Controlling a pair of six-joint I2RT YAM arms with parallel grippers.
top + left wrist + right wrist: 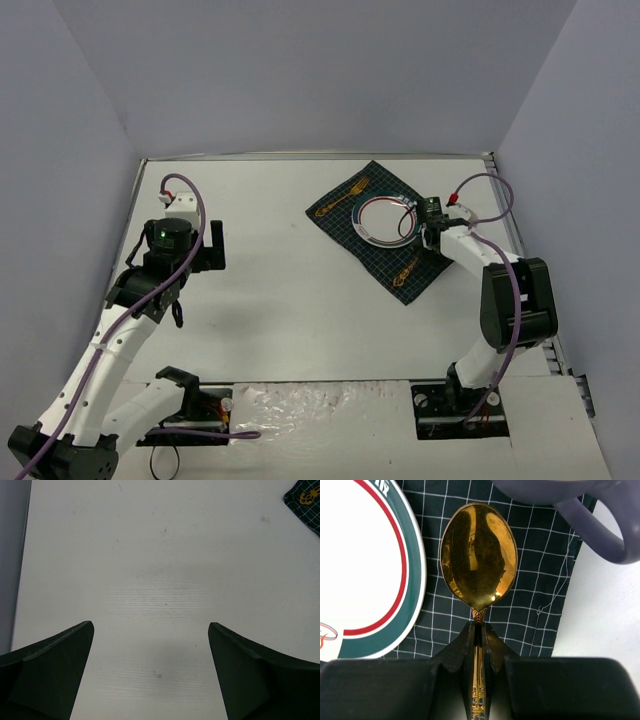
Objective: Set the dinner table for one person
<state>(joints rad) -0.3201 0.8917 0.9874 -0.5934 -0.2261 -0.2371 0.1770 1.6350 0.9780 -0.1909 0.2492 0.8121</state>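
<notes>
Right end effector (479, 632): clamped on spoon (479, 555) handle.
Left end effector (151, 675): apart, empty.
Risk: released crooked, spoon may knock plate (370, 565).

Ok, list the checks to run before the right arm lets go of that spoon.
1. Right gripper shut on the spoon at its handle: ok.
2. Spoon bowl over the checked cloth, beside the plate and not overlapping it: ok.
3. Mug apart from the spoon bowl, though close: ok.
4. Spoon already resting on the cloth: cannot tell.
5. Left gripper open, empty, over the bare dinner table, away from the setting: ok.
</notes>
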